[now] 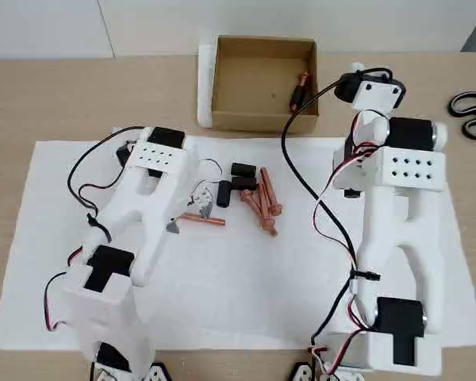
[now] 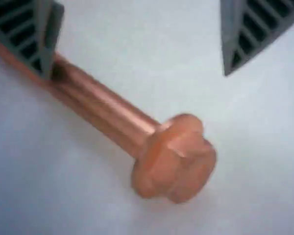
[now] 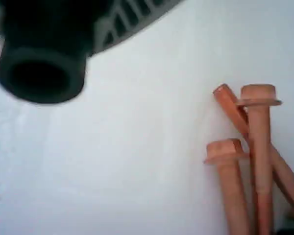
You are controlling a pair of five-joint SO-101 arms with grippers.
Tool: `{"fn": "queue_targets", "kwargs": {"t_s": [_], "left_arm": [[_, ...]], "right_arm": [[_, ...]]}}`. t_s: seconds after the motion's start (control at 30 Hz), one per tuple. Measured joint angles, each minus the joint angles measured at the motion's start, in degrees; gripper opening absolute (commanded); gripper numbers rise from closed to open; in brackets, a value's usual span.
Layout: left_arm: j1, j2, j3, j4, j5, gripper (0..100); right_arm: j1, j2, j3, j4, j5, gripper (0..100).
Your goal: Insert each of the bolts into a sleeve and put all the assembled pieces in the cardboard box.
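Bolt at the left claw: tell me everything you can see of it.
The bolt is copper-coloured, metal by its look, with a smooth shaft and a flanged hex head. It lies flat on the white sheet, apart from the other bolts. The left claw is open over it; one finger covers the shaft's far end, the other stands clear.

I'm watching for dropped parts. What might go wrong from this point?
1. The left gripper is open over the bolt, but one fingertip sits over the shank, not beside it; closing may roll the bolt away.
2. The right gripper holds a sleeve close to the loose bolts; swinging it may scatter them.
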Motion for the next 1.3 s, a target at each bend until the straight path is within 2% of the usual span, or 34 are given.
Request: {"fn": "queue_targets", "kwargs": {"t_s": [0.4, 0.77, 1.03, 1.2, 1.3], "left_arm": [[-2.5, 0.4, 2.7, -4.1, 1.2, 21], [-2.1, 0.2, 4.0, -8.1, 1.1, 6], [-2.1, 0.2, 4.1, -8.8, 1.1, 5], [-2.1, 0.2, 4.2, -8.8, -5.1, 6], [-2.2, 0.2, 3.9, -8.6, -13.3, 8]], "right_arm": [[0.0, 0.0, 0.0, 0.0, 0.0, 0.4], [0.0, 0.0, 0.0, 0.0, 0.0, 0.4], [0.0, 0.0, 0.0, 0.0, 0.0, 0.4], [0.0, 0.0, 0.0, 0.0, 0.0, 0.4], [0.0, 0.0, 0.0, 0.0, 0.0, 0.4]]}}
